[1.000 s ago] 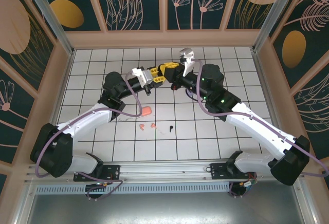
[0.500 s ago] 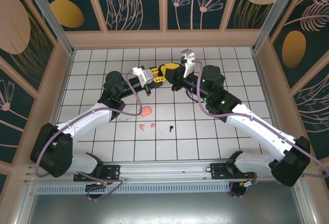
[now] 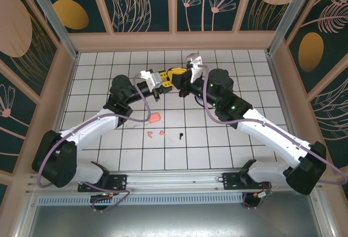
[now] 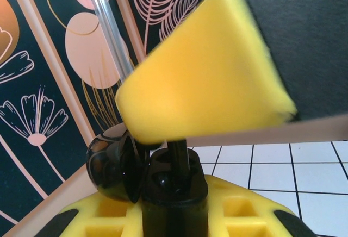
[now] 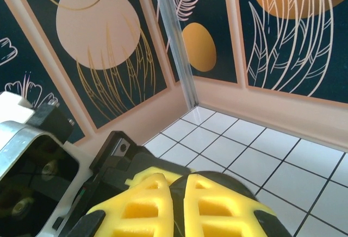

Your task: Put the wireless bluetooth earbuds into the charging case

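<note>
From where I stand, both arms reach to the far middle of the bench [image 3: 98,68] and meet nose to nose above the tiles. The left gripper [image 3: 166,80] has its jaws clamped on a glossy black body, which I take to be the black charging case [image 4: 168,188], held up off the surface. A thin black stalk [image 4: 177,153] rises from it toward a blurred yellow finger close above; it may be an earbud's stem going in, though I cannot be sure. The right gripper [image 3: 179,74] faces the left one, tips almost touching it. On its own camera its jaws are drawn together with only a dark slit between them, and whether anything thin is nipped there I cannot tell. Nearer the arm bases, well apart from the grippers, loose pieces lie on the tiles: two salmon-orange earbuds [image 3: 149,134] side by side, a black earbud [image 3: 180,135] just to their right, and a larger salmon-orange lump [image 3: 155,117] a little beyond them. My judgement is that the job is early: one seating may be under way at best, and every loose earbud on the tiles has yet to be fetched and seated.
</note>
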